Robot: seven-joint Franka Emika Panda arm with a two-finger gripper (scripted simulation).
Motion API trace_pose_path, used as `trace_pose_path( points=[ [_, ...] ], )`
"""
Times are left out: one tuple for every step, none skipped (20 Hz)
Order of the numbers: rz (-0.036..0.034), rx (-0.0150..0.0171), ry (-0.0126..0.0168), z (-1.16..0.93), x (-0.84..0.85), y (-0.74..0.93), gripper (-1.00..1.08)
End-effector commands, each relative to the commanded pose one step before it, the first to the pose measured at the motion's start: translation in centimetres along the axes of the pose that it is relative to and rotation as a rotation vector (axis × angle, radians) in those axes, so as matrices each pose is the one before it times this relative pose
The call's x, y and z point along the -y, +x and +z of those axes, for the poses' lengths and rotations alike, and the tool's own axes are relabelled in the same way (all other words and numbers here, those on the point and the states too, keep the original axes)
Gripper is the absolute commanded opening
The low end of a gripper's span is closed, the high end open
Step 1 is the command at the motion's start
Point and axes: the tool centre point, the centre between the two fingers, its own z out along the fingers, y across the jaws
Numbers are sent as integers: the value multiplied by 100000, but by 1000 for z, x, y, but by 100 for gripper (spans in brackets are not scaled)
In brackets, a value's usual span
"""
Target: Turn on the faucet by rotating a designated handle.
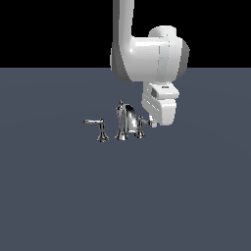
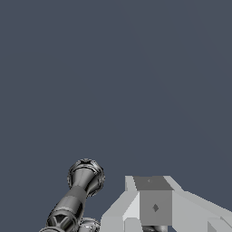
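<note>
The chrome faucet (image 1: 125, 121) stands mid-floor, its arched spout between two lever handles. The handle (image 1: 141, 126) on the exterior view's right has a short flared post and a slim lever reaching about level toward my gripper (image 1: 153, 122). My fingertips sit just beside the lever's end, at about its height. In the wrist view, a chrome flared piece of the faucet (image 2: 83, 183) lies close beside my gripper (image 2: 155, 206). The fingers (image 2: 155, 195) appear as one block with no gap, so they are shut on nothing. Whether they touch the lever cannot be seen.
The other chrome handle (image 1: 100, 129), with a level lever on a taller post, stands on the exterior view's left of the spout. The flat dark grey floor (image 1: 125, 196) spreads all around. My white arm (image 1: 147, 54) comes down from above, behind the faucet.
</note>
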Motion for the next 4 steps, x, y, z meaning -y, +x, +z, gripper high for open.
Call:
trace_pose_path(
  points=[
    [-2149, 734, -230, -34, -163, -2310, -100],
    [0, 0, 0, -21, -187, -355, -100],
    [-39, 29, -49, 12, -175, -378, -100],
    [0, 0, 0, 0, 0, 0, -100]
  ],
)
